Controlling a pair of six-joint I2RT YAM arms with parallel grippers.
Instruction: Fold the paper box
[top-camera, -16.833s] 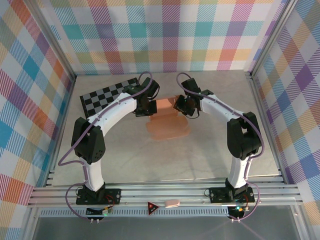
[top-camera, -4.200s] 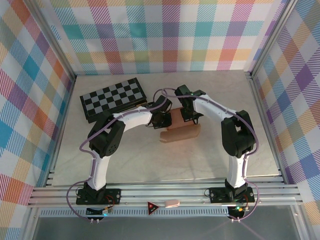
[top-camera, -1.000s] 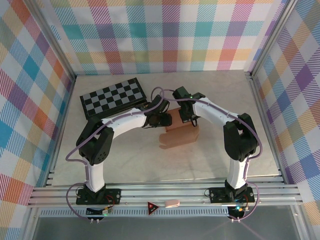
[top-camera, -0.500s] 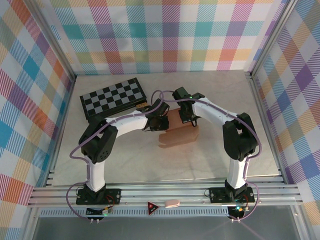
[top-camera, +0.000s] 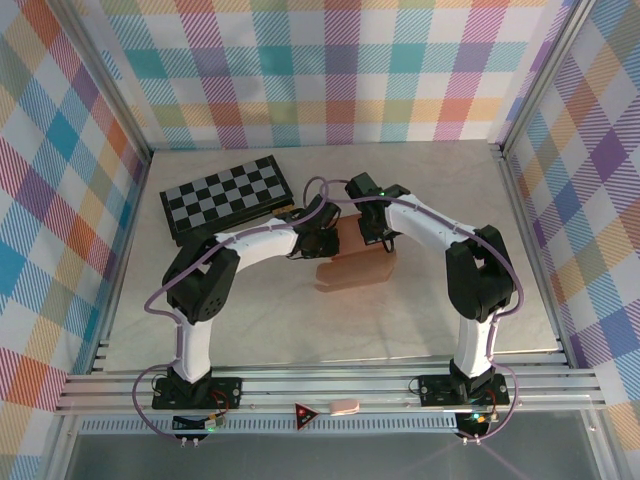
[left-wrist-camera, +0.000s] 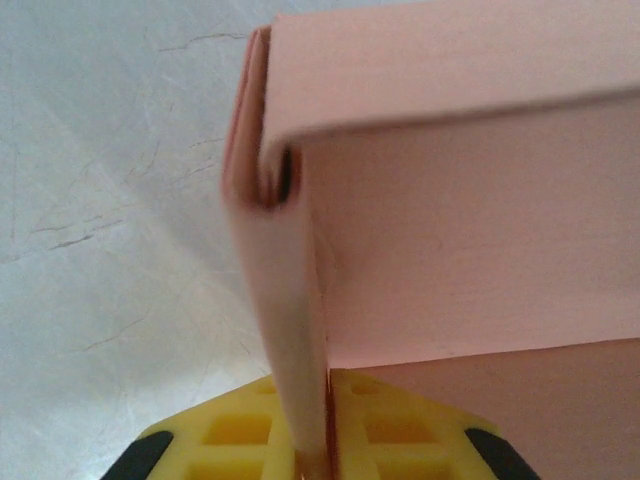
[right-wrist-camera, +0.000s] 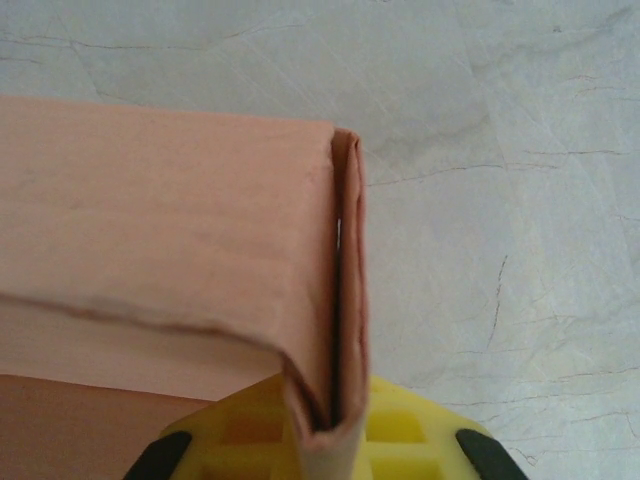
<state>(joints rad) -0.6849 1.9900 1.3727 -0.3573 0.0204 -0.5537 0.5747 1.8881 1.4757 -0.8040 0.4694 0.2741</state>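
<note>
Paper box (top-camera: 356, 268) lies in the middle of the table (top-camera: 250, 315), long axis running left to right between the arms, with the left tool (top-camera: 322, 240) clamped on its left end wall and the right tool (top-camera: 374, 237) pinching the doubled right end wall.

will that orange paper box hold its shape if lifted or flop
Probably floppy and light: the paper box is thin card, its wall bowing where the left gripper pinches it. Folds may spring open; the doubled wall gapes.
</note>
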